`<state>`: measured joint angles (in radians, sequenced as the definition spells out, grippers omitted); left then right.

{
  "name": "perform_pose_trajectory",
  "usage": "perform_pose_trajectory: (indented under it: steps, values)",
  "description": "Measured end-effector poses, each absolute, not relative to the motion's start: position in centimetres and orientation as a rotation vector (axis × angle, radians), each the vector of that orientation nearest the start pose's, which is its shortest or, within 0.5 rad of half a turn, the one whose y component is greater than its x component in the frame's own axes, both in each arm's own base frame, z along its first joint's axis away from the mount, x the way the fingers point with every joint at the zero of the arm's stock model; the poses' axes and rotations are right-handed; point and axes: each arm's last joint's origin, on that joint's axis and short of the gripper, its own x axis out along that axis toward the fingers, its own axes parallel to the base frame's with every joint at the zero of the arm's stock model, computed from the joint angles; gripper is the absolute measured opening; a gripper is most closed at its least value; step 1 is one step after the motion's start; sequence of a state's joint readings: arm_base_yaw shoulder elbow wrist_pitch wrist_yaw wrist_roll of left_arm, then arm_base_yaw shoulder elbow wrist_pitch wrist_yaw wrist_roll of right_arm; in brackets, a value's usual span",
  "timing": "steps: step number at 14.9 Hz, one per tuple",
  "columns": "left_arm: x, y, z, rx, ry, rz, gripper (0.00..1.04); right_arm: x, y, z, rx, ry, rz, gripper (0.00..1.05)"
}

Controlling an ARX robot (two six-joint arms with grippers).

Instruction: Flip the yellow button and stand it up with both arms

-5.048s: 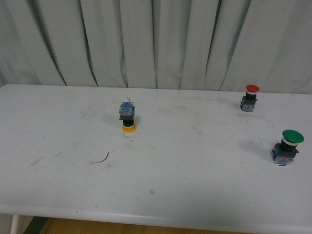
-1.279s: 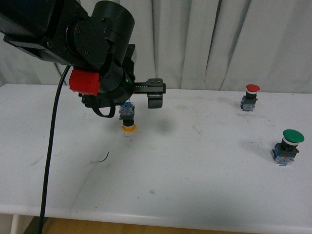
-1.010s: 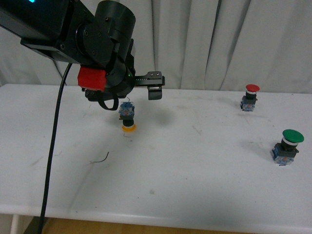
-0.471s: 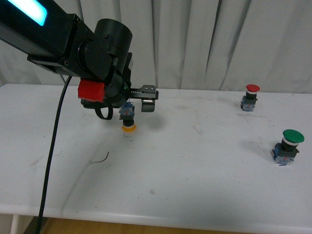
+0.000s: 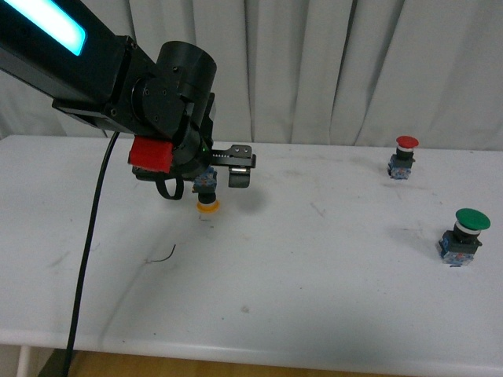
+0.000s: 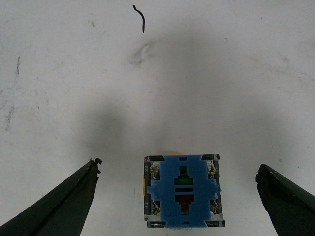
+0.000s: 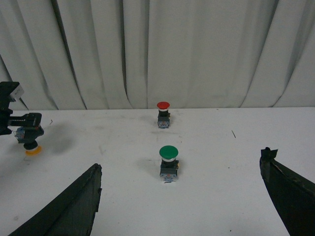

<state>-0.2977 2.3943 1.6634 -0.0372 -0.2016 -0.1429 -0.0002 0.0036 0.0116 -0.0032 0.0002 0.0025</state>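
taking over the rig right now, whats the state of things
Left gripper: open, jaws either side of the yellow button, not touching it.
Right gripper: open, empty, far from the yellow button, facing the green button and red button.
Yellow button: upside down, cap on the table, blue base up.
Done: left arm lined up, nothing gripped.
Left: grasp, lift, flip with both arms, stand it cap up.

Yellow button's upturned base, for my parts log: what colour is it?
The yellow button's base is blue, clearest in the left wrist view.

Button (image 5: 207, 204) on table (image 5: 314, 267); left of centre
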Motion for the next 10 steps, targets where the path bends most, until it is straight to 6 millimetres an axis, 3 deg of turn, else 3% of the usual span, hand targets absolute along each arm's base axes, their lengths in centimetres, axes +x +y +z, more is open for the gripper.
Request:
perform_pose_trajectory:
  steps: [4, 5, 7, 10]
  values:
    - [48.5, -14.5, 9.9, 0.045, 0.73, -0.02, 0.42, 9.7, 0.0, 16.7, 0.002, -0.005, 0.0, 0.98]
    - [48.5, -14.6, 9.8, 0.046, 0.726, -0.018, 0.34, 9.7, 0.0, 16.7, 0.002, -0.005, 0.0, 0.98]
    - [47.4, -14.6, 10.4, 0.041, 0.718, -0.034, 0.33, 9.7, 0.0, 16.7, 0.002, -0.005, 0.0, 0.98]
    - [44.2, -13.8, 15.6, -0.03, 0.605, -0.088, 0.33, 9.7, 0.0, 16.7, 0.002, -0.005, 0.0, 0.98]
